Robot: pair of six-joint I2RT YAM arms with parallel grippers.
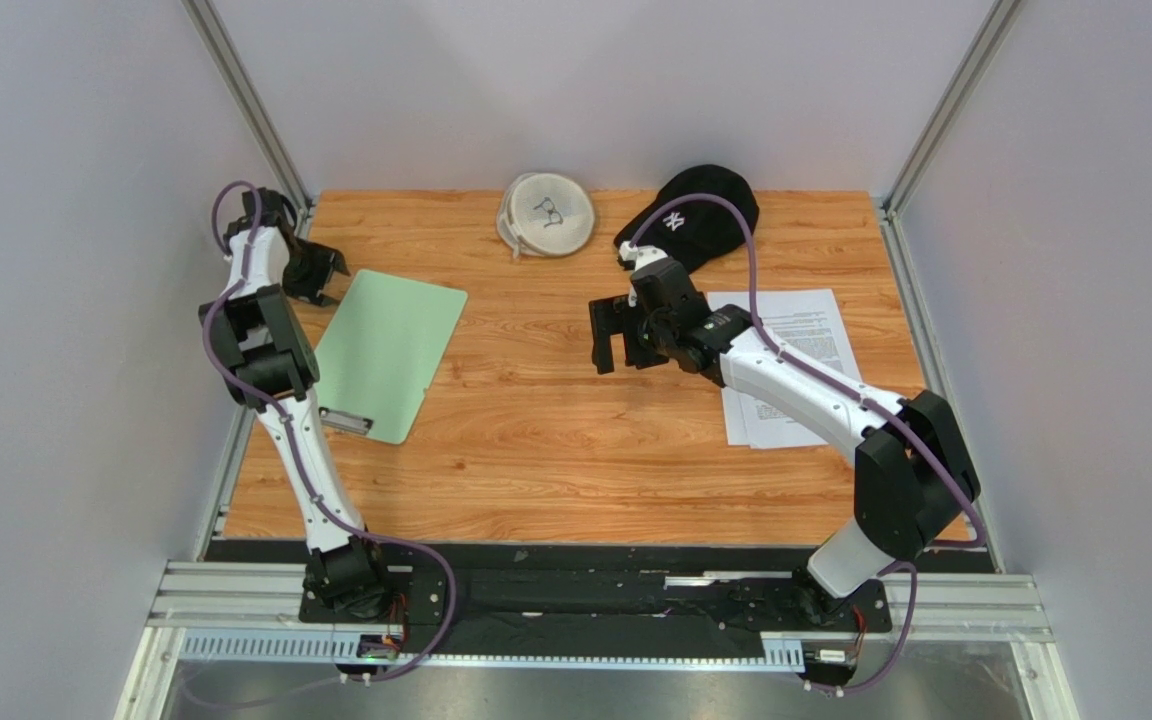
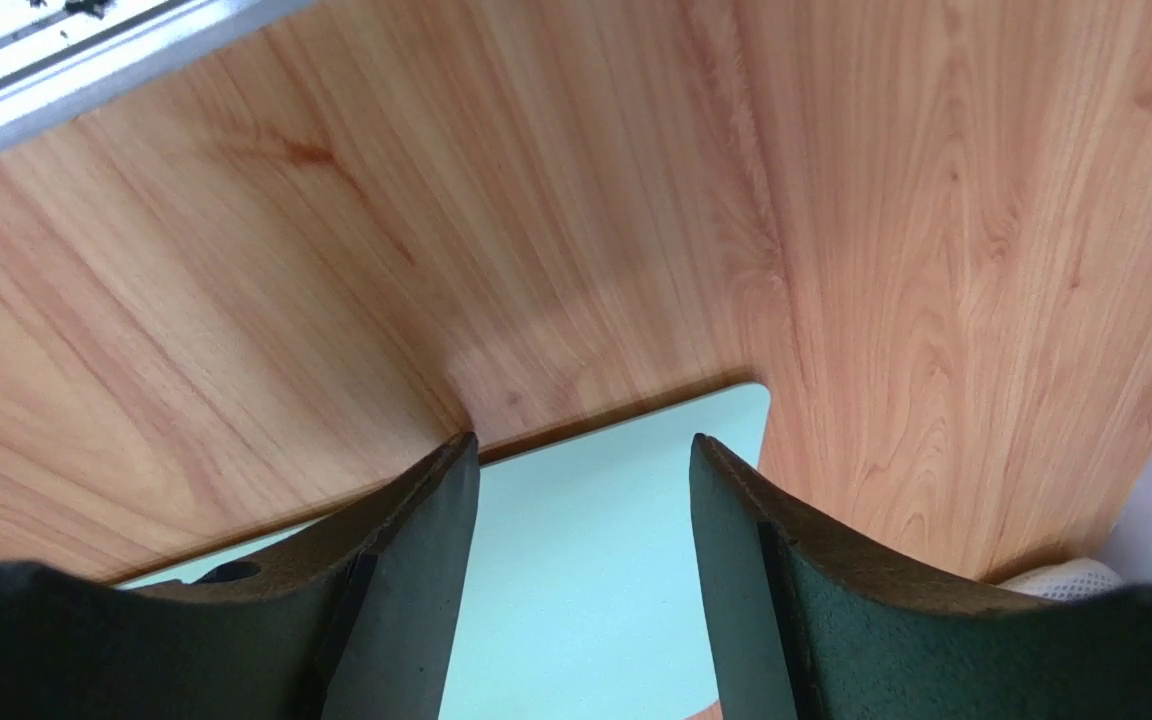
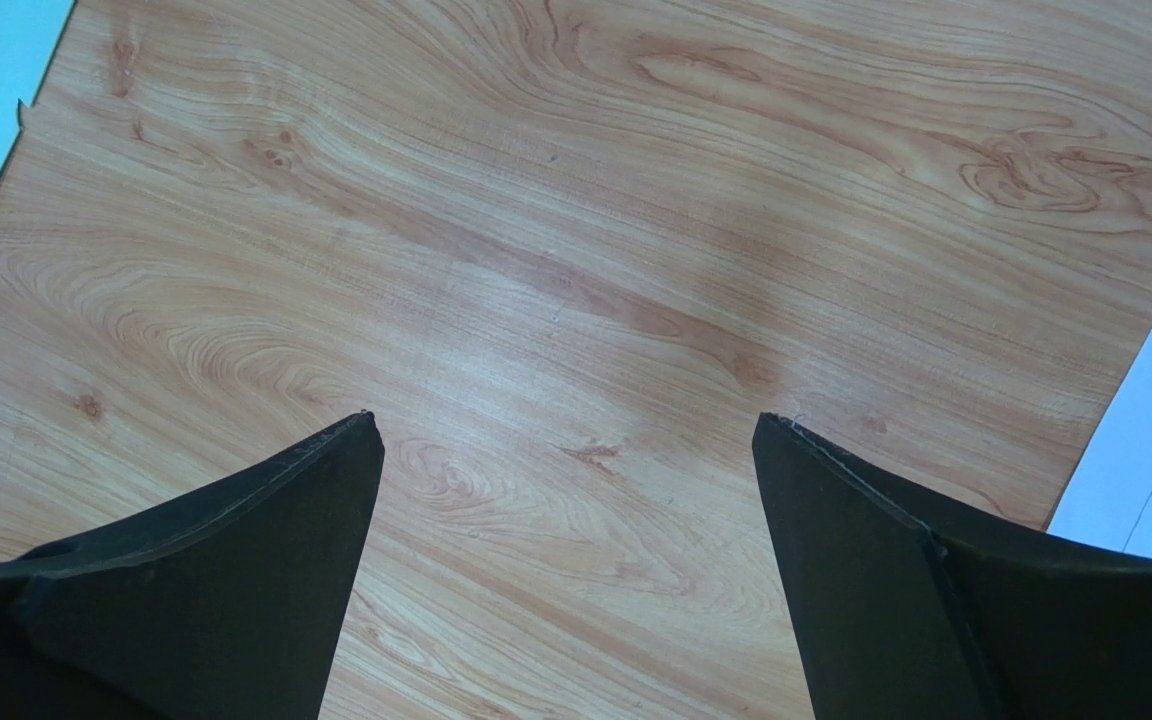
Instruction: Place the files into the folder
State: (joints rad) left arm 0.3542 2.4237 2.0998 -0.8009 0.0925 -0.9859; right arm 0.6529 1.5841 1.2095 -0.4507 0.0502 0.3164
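On table [image 1: 567, 465]: folder [image 1: 387, 353], files [image 1: 823, 320] well apart

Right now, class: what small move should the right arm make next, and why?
Probably swing the right gripper toward its right and down onto the files: its jaws stand open and empty over bare table, while the sheets lie apart from the folder.

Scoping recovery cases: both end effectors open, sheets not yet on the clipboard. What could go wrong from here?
1. The files lie flat and slightly fanned on the table, so the right end effector may pinch only the top sheet or crumple them.
2. The folder lies loose. The left end effector sits at its far edge, away from the clip, so a nudge could slide it.
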